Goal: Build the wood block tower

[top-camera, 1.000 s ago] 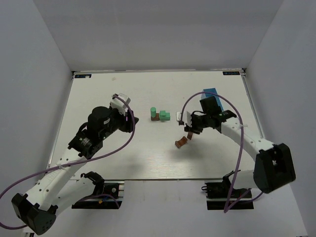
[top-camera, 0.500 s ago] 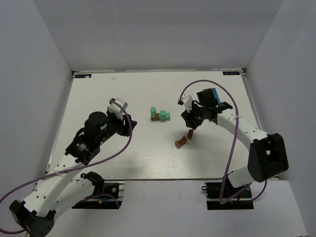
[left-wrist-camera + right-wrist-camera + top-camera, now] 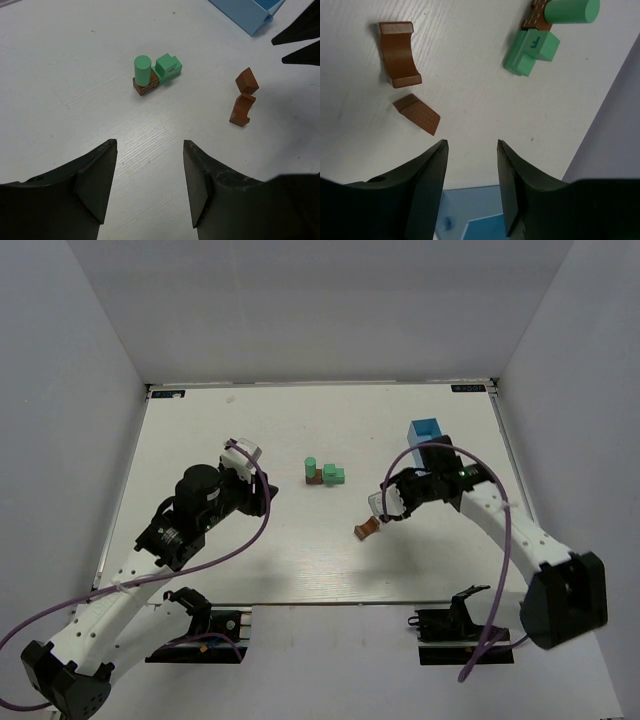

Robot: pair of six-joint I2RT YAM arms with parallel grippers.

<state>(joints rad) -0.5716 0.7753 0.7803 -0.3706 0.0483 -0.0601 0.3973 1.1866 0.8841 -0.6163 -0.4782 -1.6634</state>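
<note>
Tower [image 3: 322,474] sits mid-frame in the top view: green cylinder [image 3: 142,67] on brown block [image 3: 146,87], green block [image 3: 168,67] touching. Loose brown arch [image 3: 399,54] and wedge [image 3: 417,114] lie lower right. Right gripper [image 3: 472,150] near them, left gripper [image 3: 149,150] lower left: both spread, empty. Step: fetching the next piece. Next: probably descend and straddle the wedge.

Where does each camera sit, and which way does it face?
Top external: above and behind the left arm and right arm, both in view, looking down on the table.
Left wrist: on the left arm, facing right across the table; the open left gripper frames the stack.
Right wrist: on the right arm, looking steeply down; the open right gripper shows.
Shared: both wrist views hold the stack, curved brown piece and blue box.
</note>
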